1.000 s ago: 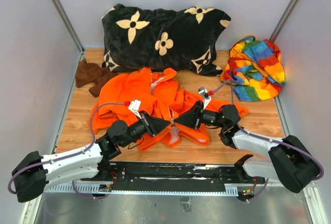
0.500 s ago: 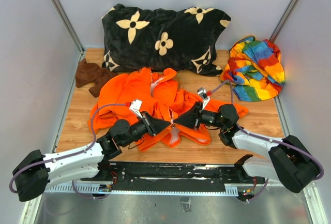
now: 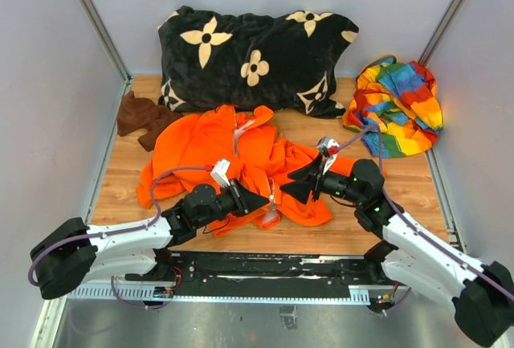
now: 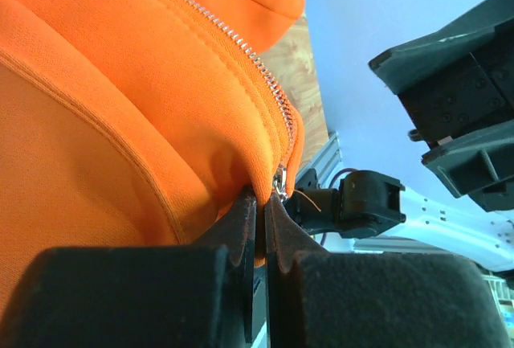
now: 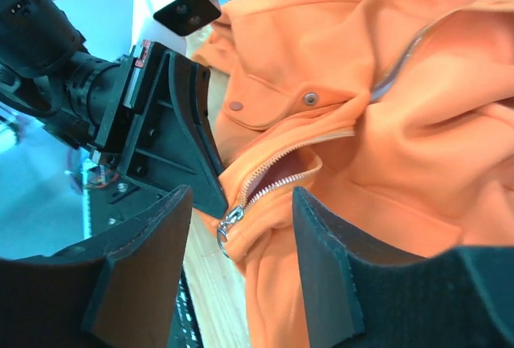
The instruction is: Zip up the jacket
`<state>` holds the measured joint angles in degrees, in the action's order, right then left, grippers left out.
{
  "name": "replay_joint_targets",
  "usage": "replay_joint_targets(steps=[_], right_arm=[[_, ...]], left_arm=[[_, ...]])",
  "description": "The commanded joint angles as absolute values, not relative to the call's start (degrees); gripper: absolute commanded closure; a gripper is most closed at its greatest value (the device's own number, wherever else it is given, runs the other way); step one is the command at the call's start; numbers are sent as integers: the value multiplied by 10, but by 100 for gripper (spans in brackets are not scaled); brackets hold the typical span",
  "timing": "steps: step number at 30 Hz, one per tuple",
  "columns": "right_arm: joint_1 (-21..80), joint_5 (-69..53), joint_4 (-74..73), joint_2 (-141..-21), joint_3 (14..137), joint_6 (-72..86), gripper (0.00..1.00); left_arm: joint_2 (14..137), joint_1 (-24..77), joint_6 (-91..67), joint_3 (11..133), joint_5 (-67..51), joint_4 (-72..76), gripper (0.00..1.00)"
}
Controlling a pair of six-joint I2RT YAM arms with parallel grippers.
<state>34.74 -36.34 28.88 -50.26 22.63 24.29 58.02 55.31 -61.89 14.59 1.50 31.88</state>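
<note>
1. Jacket (image 3: 210,141) lies crumpled mid-table, in front of the pillow (image 3: 257,59). Its zip looks open above the slider, so you likely have nearly the whole run left.
2. Table (image 3: 414,181) offers you bare wood on the right, but the near edge is close to the hem.
3. Left gripper (image 3: 263,200) pinches the hem at the zip's foot.
4. Right gripper (image 3: 295,183) hangs spread to the right of the slider (image 5: 231,218), holding nothing.

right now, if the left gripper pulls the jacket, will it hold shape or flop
Probably floppy: the jacket lies in soft folds and bunches where the left gripper pinches it. Its matte fabric looks unlikely to slip out.
</note>
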Motion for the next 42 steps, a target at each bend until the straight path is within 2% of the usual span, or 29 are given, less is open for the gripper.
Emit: replay_joint_targets(steps=[1,8,17,22,31,42], right_arm=[[356,-304,106,-437,256,118,43],[448,-198,22,-369,247,14,30],[657,37,61,-397,223,-166,28],[762,188,130,-431,198,-343,22],[822,293,303,-497,152,-488,22],[826,284,373,-567,154,-517,25]], left_arm=[[591,553,-647,154,-1,362,100],[588,553,-648,161,-1,352,100],[586,553,-656,160,-3,345,100],[586,553,-655,161,-4,344,100],[590,553,-652,164,-8,351,100],[596,553,-653,165,-11,357,100]])
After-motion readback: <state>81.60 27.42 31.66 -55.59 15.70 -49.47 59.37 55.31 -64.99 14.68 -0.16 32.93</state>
